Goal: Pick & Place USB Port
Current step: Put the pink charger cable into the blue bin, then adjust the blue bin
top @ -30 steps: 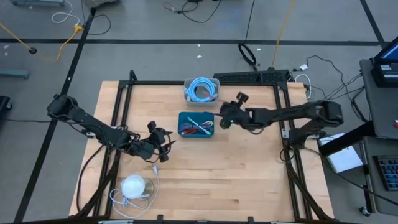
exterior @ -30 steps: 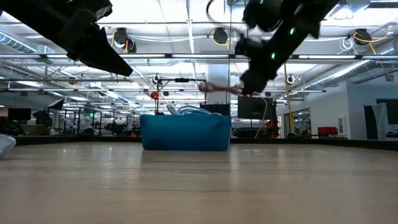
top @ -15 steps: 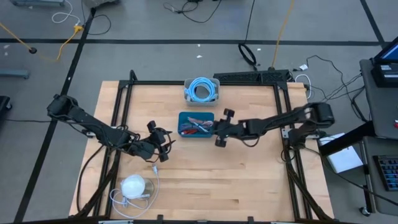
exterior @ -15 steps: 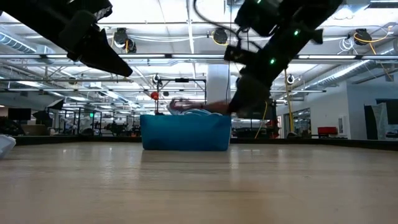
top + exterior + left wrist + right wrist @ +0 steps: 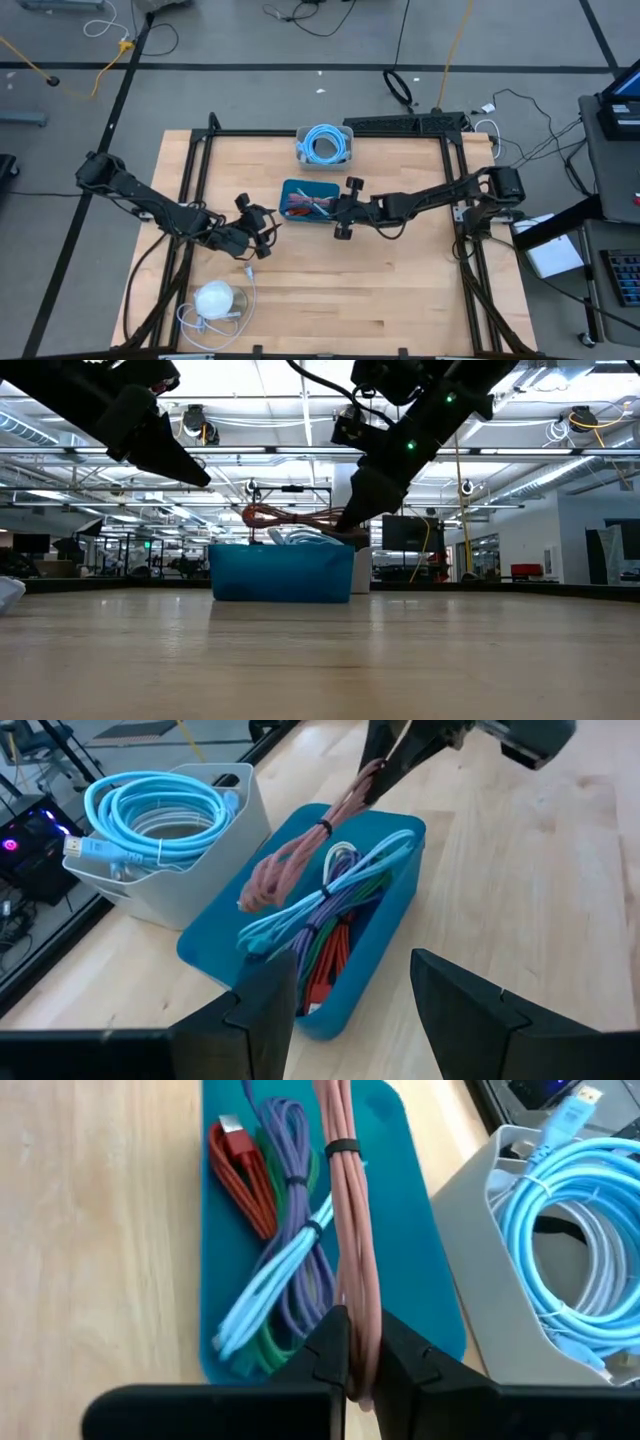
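The right gripper [image 5: 350, 1365] is pinching a salmon-pink bundled cable [image 5: 345, 1230], banded with a black tie, stretching ahead over the teal bin [image 5: 420, 1270].

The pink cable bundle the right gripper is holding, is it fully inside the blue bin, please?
Not fully. The right gripper pinches one end of the pink cable bundle, which slants up above the blue bin; its far end hangs over the bin.

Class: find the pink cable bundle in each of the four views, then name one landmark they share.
High view: pink cable bundle over the blue bin, centre.
Low view: above the bin rim, centre.
Left wrist view: upper middle.
Right wrist view: centre, in the right hand.
Shared landmark: the blue bin.
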Motion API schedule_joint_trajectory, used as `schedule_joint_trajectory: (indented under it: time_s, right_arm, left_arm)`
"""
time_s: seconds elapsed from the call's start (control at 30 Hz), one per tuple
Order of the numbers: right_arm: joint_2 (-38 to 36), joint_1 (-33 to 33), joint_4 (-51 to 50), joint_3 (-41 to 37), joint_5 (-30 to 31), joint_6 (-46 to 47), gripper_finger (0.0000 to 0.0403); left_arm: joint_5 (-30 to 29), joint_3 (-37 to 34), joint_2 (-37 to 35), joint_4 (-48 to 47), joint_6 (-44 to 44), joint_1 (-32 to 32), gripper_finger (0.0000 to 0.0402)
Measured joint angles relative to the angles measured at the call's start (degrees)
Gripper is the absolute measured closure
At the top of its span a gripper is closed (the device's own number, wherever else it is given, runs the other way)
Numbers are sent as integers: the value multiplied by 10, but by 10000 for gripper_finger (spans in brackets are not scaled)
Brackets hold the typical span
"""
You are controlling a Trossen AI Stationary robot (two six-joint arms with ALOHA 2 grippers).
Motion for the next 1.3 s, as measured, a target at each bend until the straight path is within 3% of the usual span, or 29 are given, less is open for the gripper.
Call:
schedule_joint_trajectory:
  time_s: [0.33,0.47,0.73,1.0,1.13,1.27,1.3]
  right_arm:
    - [21,-15,20,5,-23,2,391]
    - [41,-28,39,6,-61,3,353]
    - [21,-19,47,4,50,-39,255]
    - [-38,-11,70,4,61,-29,229]
    - [-60,13,58,5,65,16,247]
    - [-74,57,26,4,140,39,294]
    - [-77,68,9,4,162,45,311]
  left_arm:
    - [0,0,0,8,1,0,204]
    - [0,0,0,20,4,0,204]
    - [-2,0,0,21,3,0,204]
    - [-29,0,0,80,34,29,206]
    - [-37,0,0,21,1,87,255]
    - [-44,0,0,-133,-149,164,371]
    - [-46,-3,0,-151,-180,177,384]
